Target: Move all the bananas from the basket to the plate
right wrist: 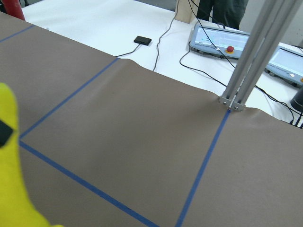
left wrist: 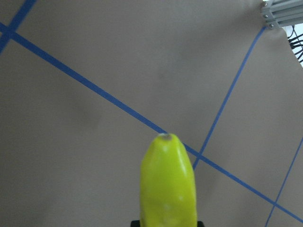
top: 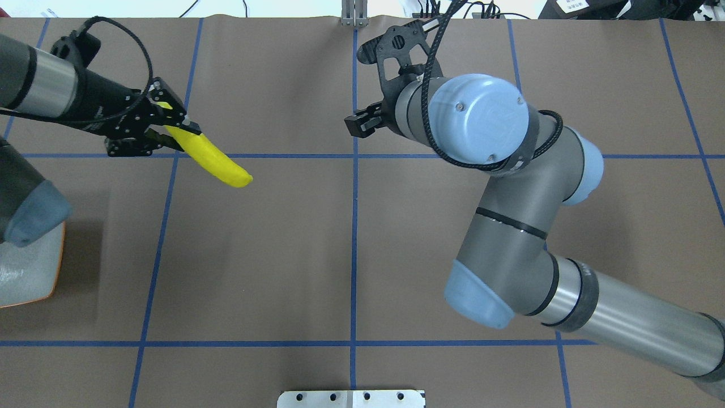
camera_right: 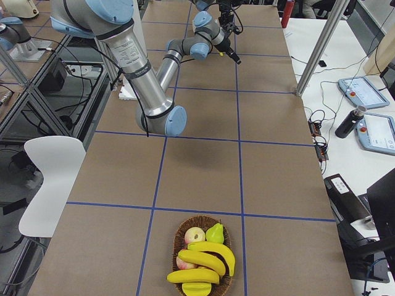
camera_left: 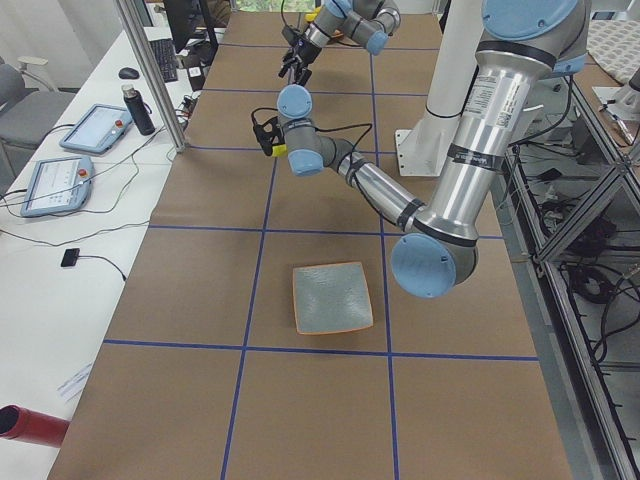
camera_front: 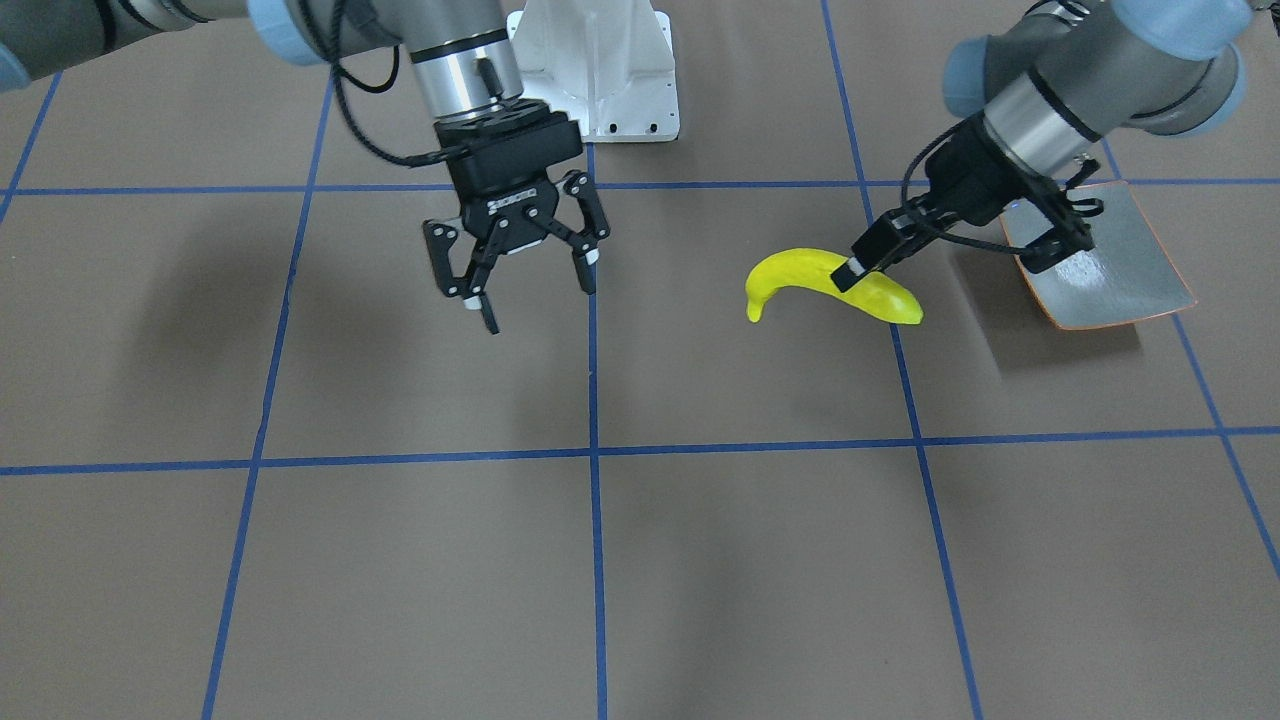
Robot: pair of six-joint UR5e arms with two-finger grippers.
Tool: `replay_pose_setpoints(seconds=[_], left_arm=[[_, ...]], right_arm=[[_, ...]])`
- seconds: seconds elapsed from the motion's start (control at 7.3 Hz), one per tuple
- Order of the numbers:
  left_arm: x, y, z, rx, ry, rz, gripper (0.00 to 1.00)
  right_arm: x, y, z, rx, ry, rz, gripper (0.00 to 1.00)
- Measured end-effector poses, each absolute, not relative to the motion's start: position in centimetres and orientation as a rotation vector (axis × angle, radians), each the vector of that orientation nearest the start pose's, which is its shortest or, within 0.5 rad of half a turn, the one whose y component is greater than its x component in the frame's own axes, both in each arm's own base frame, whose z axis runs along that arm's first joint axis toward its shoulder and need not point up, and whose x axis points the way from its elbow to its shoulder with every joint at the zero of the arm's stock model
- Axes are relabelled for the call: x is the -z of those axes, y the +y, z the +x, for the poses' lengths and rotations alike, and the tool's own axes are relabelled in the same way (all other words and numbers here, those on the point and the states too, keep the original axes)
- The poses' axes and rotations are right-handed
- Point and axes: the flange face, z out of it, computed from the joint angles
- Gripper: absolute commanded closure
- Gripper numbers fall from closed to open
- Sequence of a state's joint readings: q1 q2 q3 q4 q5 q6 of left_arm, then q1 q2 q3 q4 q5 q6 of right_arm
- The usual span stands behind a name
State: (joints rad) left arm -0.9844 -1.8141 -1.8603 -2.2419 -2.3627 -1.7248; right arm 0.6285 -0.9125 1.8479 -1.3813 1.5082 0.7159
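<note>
Nearest the exterior right camera, a woven wicker basket (camera_right: 176, 239) holds several glossy, curved bananas (camera_right: 211, 251) beside a rounded apple (camera_right: 195, 235) and a green pear (camera_right: 215, 234). Farther along the brown paper-covered table (camera_front: 700, 560), the right gripper (camera_front: 530, 290) hangs spread wide and empty. Beyond it, the left gripper (camera_front: 855, 272) clamps a smooth yellow held banana (camera_front: 795, 275) mid-length above the table, apart from the square grey-green, orange-rimmed plate (camera_front: 1130, 270).

Plate (top: 25, 272) cut by overhead view's left edge, one corner under left arm (top: 28, 209). Held banana (left wrist: 168, 184) runs off left wrist view's bottom; blurred and cropped at right wrist view's left edge. Basket (camera_right: 177, 243) clipped at bottom edge, contents partly lost.
</note>
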Motion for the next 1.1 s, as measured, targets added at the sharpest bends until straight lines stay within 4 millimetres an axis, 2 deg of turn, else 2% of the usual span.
replay_pose_setpoints(seconds=[0.27,0.55,0.82,0.96,1.1], left_arm=[[-39.1,-45.6,17.0,0.333,1.271,-0.135,1.00],[-47.0,-41.4,10.4,0.167,1.259,-0.093,1.00],[-53.8,-37.9,7.1,0.045,1.233,-0.039,1.00],[-56.2,-37.5,6.4,0.018,1.222,-0.029,1.00],[-58.1,-37.6,6.1,0.000,1.212,-0.023,0.96]], right_arm=[[-18.5,-53.1,-36.6,0.191,-0.780,0.686,0.01],[-22.4,-57.1,-32.1,0.255,-0.739,0.613,0.01],[-25.3,-59.7,-27.4,0.335,-0.706,0.568,0.01],[-26.2,-60.2,-26.0,0.358,-0.706,0.558,0.01],[-26.5,-60.4,-25.3,0.370,-0.708,0.555,0.01]])
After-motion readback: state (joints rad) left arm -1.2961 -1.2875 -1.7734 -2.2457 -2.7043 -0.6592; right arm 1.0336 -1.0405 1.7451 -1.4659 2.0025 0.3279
